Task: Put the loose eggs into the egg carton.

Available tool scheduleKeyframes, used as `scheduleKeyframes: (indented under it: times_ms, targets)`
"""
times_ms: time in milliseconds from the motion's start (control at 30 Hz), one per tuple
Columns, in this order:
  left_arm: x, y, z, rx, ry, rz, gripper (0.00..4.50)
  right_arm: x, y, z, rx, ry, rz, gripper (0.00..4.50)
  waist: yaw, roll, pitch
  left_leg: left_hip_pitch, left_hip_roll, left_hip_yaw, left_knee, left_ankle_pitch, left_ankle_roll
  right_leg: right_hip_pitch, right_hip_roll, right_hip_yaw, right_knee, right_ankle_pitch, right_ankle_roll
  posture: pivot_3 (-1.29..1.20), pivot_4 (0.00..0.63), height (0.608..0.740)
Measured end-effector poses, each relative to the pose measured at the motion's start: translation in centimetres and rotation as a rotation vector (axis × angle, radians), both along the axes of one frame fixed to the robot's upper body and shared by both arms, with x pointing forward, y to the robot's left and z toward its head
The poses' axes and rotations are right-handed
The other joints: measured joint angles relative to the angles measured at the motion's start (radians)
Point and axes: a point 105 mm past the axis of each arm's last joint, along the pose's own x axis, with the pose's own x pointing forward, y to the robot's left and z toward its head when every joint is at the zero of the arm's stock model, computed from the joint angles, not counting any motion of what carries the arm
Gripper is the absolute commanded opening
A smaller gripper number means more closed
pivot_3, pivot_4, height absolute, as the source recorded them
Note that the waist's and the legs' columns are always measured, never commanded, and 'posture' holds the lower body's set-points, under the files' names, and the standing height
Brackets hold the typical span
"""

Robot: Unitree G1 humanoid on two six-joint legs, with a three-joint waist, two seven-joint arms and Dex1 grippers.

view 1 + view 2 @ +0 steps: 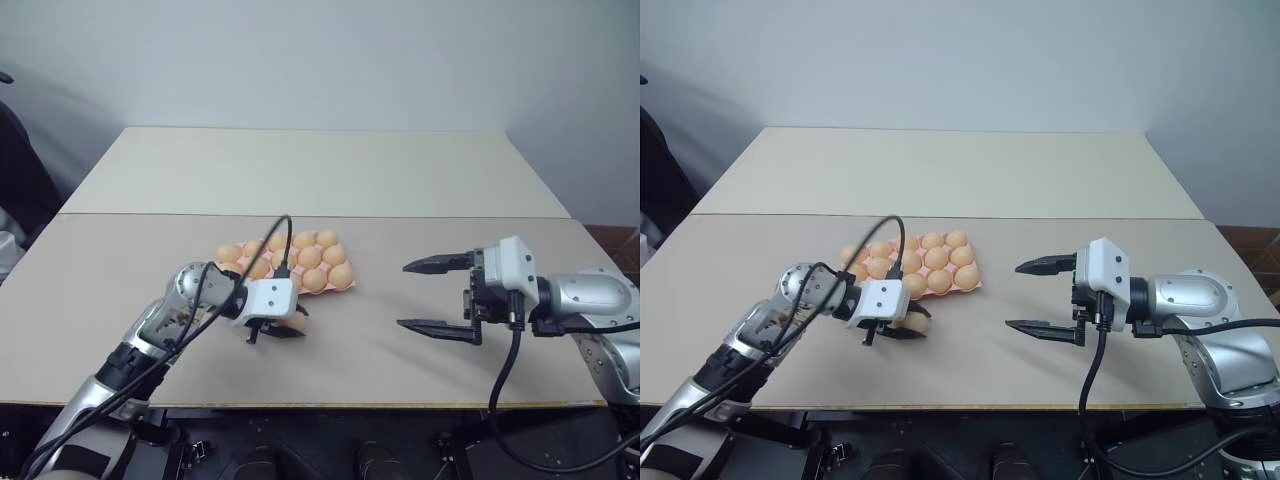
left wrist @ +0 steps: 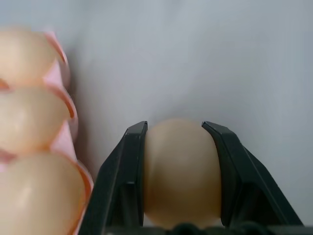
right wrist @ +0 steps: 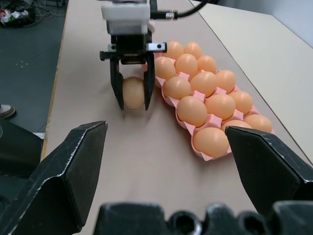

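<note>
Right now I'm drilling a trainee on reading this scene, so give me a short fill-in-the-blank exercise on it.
1. The left gripper is shut on one loose ____.
2. The egg carton is ____ in colour.
3. The right gripper hangs with its jaws ____, holding nothing.
4. The held egg is ____ the carton, not in a cup.

Missing words: egg; pink; open; beside

In the left wrist view the egg carton [image 2: 61, 147] is cut off by the picture's edge. In the head views, the held egg [image 1: 912, 321] is largely hidden by the left end effector [image 1: 902, 329].
</note>
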Motion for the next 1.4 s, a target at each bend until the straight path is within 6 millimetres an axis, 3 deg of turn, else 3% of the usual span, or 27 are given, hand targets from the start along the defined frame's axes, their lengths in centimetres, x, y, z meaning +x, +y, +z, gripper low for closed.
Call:
scheduleKeyframes:
  times_ms: [167,267,367,533,733,1067,1367,1400]
  targets:
    - [-0.2,-0.5,4.5,-0.211,0.036,0.028,1.50,0.0,0.1,0.1,0.007,-0.003,0.004,4.50,-0.002,0.000,0.000,0.000,0.000,-0.001,0.000,0.000,0.000,0.000,0.000,0.000,0.001,0.000,0.000,0.00,0.150,0.740]
    - [0.8,1.2,6.5,-0.250,-0.013,0.128,1.50,0.1,0.2,0.3,0.010,-0.010,0.008,4.50,-0.007,0.000,0.000,0.001,0.000,-0.001,0.000,0.000,0.000,0.000,0.000,0.000,0.001,0.000,0.000,0.00,0.150,0.740]
    - [1.6,3.2,7.3,-0.234,-0.058,0.231,1.50,0.1,0.3,0.3,0.013,-0.010,0.010,4.50,-0.005,0.000,0.000,0.001,0.000,-0.001,0.000,0.000,0.000,0.000,0.000,0.000,0.001,0.000,0.000,0.00,0.150,0.740]
    - [1.7,7.4,5.7,-0.190,-0.040,0.381,1.50,0.1,0.4,0.3,0.019,-0.012,0.014,4.50,-0.005,0.000,0.000,0.000,0.000,0.000,0.000,0.000,0.000,0.000,0.000,0.000,0.000,0.000,0.000,0.00,0.150,0.740]
    - [0.3,10.0,3.6,-0.213,-0.001,0.442,1.50,-0.2,0.4,-0.1,0.021,0.000,0.011,4.50,0.001,0.000,0.000,0.000,0.000,0.000,0.000,0.000,0.000,-0.001,0.000,0.000,0.000,0.000,0.000,0.00,0.150,0.740]
    - [1.1,11.2,2.3,-0.224,-0.033,0.550,1.50,-0.2,0.5,0.0,0.028,-0.004,0.005,4.50,0.001,0.000,0.000,0.000,0.000,0.000,0.000,0.000,0.000,0.000,0.000,0.000,0.000,0.000,0.000,0.00,0.150,0.740]
    - [1.8,10.7,1.7,-0.240,-0.018,0.564,4.49,-0.2,0.5,0.0,0.028,-0.005,0.005,4.50,-0.001,0.000,0.000,0.000,0.000,0.000,0.000,0.000,0.000,0.000,0.000,0.000,0.000,0.000,0.000,0.00,0.150,0.740]
    - [1.8,10.7,1.8,-0.241,-0.018,0.563,4.49,-0.2,0.5,0.0,0.028,-0.005,0.005,4.50,-0.001,0.000,0.000,0.000,0.000,0.000,0.000,0.000,0.000,0.000,0.000,0.000,0.000,0.000,0.000,0.00,0.150,0.740]
